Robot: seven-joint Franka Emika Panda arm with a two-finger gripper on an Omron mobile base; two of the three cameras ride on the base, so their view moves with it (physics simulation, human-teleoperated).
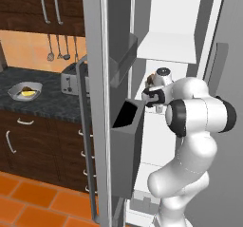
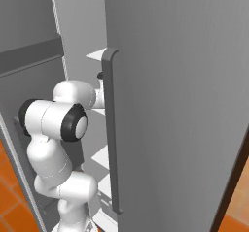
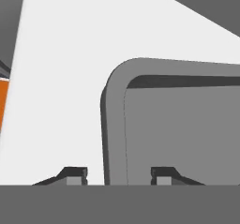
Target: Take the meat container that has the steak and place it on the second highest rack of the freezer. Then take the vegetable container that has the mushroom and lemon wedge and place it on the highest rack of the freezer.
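Straddling the rounded rim of a smooth grey container (image 3: 178, 134) (flat on a white shelf (image 3: 70, 78)), the gripper's (image 3: 119, 176) 2 dark fingertips stand apart, squeezing nothing.

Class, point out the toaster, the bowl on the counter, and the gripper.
toaster (image 1: 70, 82), left base view, its front face.
bowl (image 1: 19, 89), left base view, its rim.
gripper (image 3: 119, 174), hand view, between the fingertips.

No legible text or labels.
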